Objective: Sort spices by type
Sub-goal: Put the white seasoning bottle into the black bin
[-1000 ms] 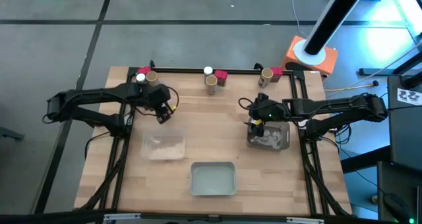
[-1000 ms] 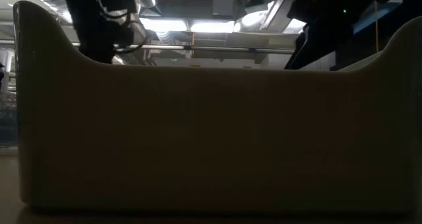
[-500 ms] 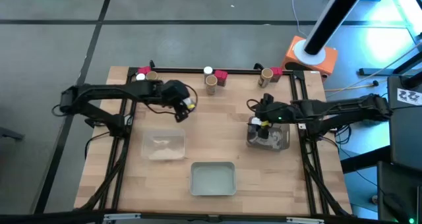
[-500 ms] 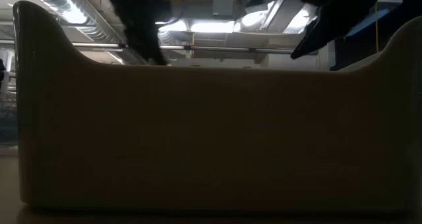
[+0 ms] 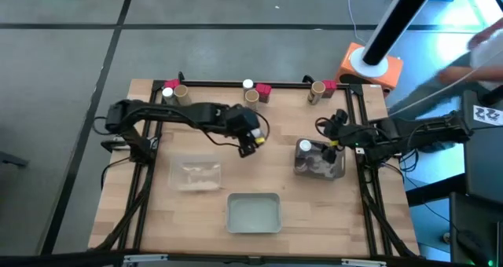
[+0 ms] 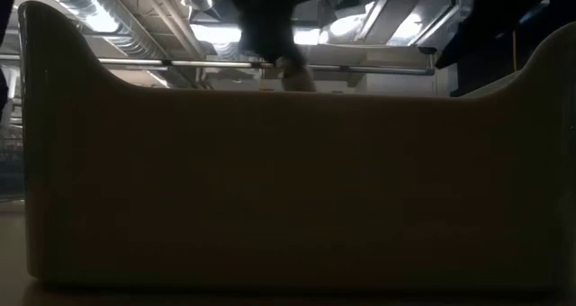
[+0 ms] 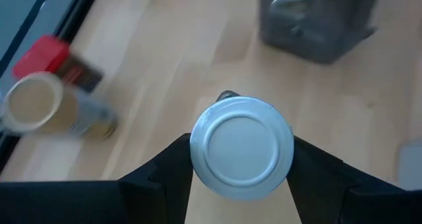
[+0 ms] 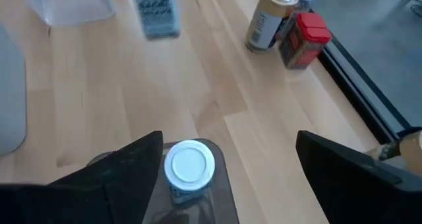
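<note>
White-lidded jar (image 7: 241, 147) clamped in our left gripper (image 5: 250, 141), one jar (image 5: 305, 148) trayed; right gripper (image 5: 336, 133) gapes empty; most spices remain unsorted.

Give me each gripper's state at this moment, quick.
Left gripper: shut on a white-lidded jar, carried above the table's middle.
Right gripper: open, empty, above the jar in the grey tray.

Counter (image 5: 259, 165): light wood planks, black frame along edges. Floor (image 5: 236, 31): grey slabs, dark seams. Orange block (image 5: 371, 69) beyond counter's far right corner, black-white pole rising from it. Ceiling (image 6: 360, 18): silver ducts, bright strip lights.
</note>
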### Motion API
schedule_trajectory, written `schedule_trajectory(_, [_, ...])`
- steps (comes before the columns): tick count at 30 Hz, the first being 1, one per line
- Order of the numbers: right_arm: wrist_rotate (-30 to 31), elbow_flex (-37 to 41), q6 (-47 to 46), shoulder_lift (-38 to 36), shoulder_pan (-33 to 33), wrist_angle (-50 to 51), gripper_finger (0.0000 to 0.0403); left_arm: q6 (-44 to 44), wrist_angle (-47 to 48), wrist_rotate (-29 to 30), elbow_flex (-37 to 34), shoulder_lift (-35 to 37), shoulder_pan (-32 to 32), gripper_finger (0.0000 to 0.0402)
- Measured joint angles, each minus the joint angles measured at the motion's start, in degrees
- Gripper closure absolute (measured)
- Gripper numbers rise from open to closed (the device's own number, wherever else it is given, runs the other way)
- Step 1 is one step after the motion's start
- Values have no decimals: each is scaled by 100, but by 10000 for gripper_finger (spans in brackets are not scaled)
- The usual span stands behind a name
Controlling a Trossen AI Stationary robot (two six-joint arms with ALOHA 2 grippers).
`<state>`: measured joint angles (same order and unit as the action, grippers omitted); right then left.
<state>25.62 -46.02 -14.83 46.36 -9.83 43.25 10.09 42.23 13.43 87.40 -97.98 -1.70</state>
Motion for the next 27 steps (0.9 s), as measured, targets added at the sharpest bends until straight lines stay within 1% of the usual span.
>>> schedule_trajectory(9, [97, 0, -276, -136, -32, 288, 56, 163, -271, -2, 1119, -866, 486, 213])
schedule_trajectory(12, [95, 0, -274, -130, -32, 378, 56, 174, -316, 0, 1521, -1169, 598, 213])
schedule_trajectory(15, [97, 0, -276, -133, -30, 401, 56, 152, -597, 0, 1883, -1478, 693, 213])
schedule_trajectory(20, [97, 0, -288, -190, -28, 540, 56, 147, -619, 0, 2604, -2034, 791, 213])
schedule_trajectory(27, [95, 0, -322, -218, -28, 678, 56, -35, -958, 1, 3148, -2581, 868, 213])
